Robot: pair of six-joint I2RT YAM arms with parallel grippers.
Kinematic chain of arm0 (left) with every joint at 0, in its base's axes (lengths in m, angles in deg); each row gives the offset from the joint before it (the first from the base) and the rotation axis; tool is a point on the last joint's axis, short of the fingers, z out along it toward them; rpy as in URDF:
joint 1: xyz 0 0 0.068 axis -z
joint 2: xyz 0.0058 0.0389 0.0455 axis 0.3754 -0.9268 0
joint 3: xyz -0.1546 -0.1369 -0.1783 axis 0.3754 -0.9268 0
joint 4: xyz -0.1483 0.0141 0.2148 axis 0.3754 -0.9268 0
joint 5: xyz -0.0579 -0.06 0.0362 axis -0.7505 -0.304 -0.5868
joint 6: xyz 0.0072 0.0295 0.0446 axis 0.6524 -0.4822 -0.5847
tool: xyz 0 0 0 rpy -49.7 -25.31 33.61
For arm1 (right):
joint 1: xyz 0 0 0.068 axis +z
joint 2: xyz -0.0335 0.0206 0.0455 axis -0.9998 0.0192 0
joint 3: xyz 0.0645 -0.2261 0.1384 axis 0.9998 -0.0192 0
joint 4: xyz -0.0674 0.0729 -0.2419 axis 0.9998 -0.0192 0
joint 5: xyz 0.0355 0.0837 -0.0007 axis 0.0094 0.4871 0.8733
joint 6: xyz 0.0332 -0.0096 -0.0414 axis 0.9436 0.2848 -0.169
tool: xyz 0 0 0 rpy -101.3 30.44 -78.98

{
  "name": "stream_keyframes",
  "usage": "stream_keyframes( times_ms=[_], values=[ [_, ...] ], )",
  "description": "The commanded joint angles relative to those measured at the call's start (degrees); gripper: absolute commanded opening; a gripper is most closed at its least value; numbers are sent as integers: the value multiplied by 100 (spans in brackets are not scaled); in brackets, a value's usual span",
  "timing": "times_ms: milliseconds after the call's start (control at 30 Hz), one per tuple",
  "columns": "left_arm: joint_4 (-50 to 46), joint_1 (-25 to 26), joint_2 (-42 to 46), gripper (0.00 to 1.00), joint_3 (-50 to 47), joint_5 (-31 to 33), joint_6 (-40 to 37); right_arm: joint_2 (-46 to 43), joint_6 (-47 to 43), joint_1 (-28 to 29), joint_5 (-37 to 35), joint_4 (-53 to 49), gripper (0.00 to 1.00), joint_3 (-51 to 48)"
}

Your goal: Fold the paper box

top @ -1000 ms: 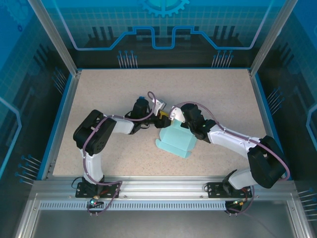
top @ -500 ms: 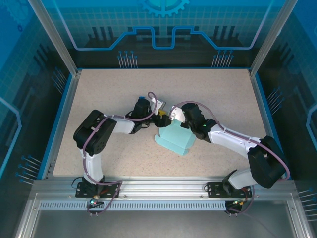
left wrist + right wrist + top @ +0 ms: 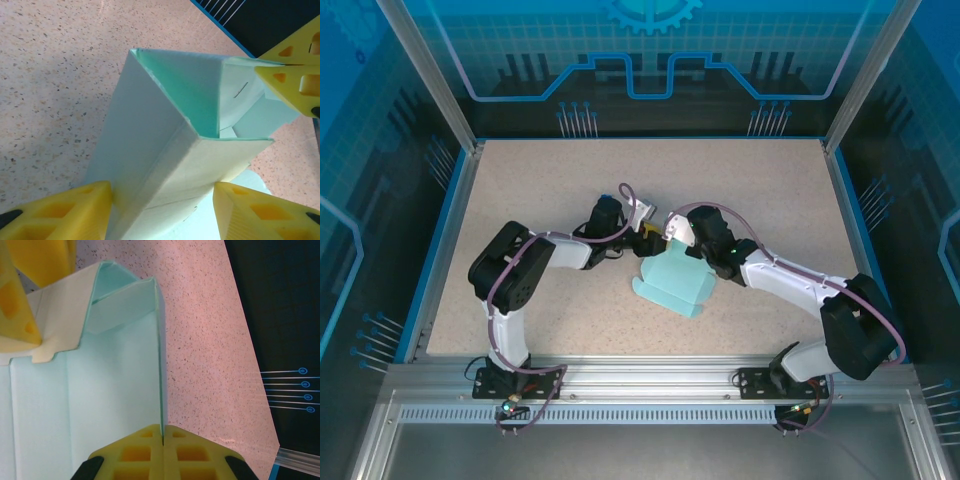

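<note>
Top external view. Item: paper box [image 3: 672, 285], pale teal, held above the speckled table [image 3: 520, 180] near its middle, long axis running from the arms' meeting point toward the near edge. The left gripper [image 3: 645, 232] and right gripper [image 3: 670, 232] are both at its far end. Change over the last second: the box has barely shifted and the right gripper has kept still, nothing more. Judgement: the fold is being held and adjusted, not yet closed.

Left wrist view. The paper box [image 3: 165, 100] stands as an open, slanted tube:
- thin card
- teal inside, cream on one outer panel
- sharp creases
- a small slit in the far wall

The left gripper [image 3: 160, 200] has its jaws spread wide either side of the tube, one finger against the wall. Whether it squeezes cannot be told. The right gripper [image 3: 270, 67] pinches the far rim.

Right wrist view. The right gripper [image 3: 162, 432] is closed on one upright wall of the box [image 3: 100, 390], seen edge-on as a thin line. The surface is matt and smooth, and an end flap is folded inward. The left gripper's fingers [image 3: 20, 310] are of yellow ribbed plastic.
</note>
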Motion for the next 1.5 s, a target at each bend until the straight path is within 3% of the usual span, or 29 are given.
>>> stream_keyframes(
  times_ms=[0,333,733,900,1133,1467],
  values=[
    [314,25,254,59,-123,-473,24,34,216,-30,143,-97,0,191],
    [-79,16,299,56,-81,-663,-209,59,343,-165,174,-390,0,505],
    [-473,79,53,66,264,897,-316,-83,506,-173,760,-517,0,380],
    [-354,117,9,67,262,1172,-319,-74,508,-173,962,-565,0,376],
    [-203,117,-114,54,387,940,-290,-54,460,-190,1089,-616,0,371],
    [-413,-183,294,61,77,-55,-360,-170,171,-329,428,-360,0,315]
  ],
)
